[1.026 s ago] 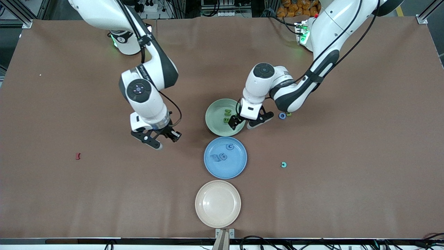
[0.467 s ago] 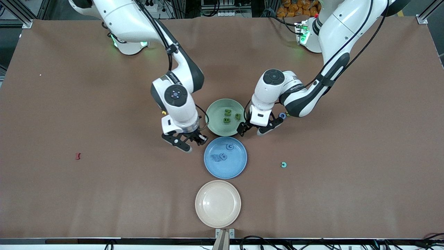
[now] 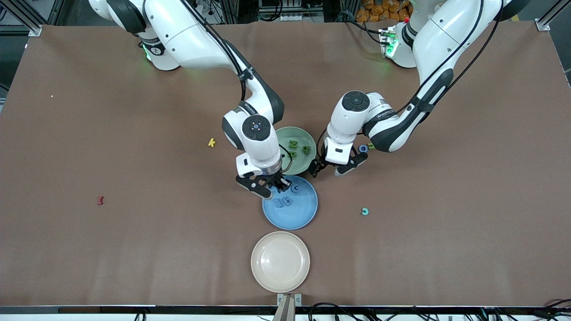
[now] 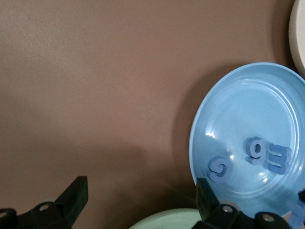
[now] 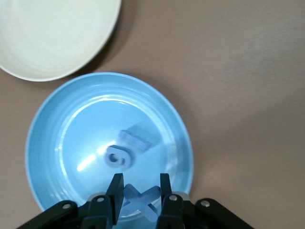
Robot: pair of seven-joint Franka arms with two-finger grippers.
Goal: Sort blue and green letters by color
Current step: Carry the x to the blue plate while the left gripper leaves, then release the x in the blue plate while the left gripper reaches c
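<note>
Bright, even overhead light, soft shadows, glare on the blue plate (image 5: 52, 124).

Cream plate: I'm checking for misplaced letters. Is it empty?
Empty: the cream plate shows only bare surface, no letters on it.

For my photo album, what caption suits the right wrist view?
Right gripper holding a blue X-shaped piece over the blue plate.

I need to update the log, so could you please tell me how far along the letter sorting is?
Done so far: three olive green pieces lie in the pale green plate, three blue pieces in the blue plate. In hand: the right gripper holds a blue X-shaped piece over the blue plate. Left: a blue ring beside the open left gripper.
</note>
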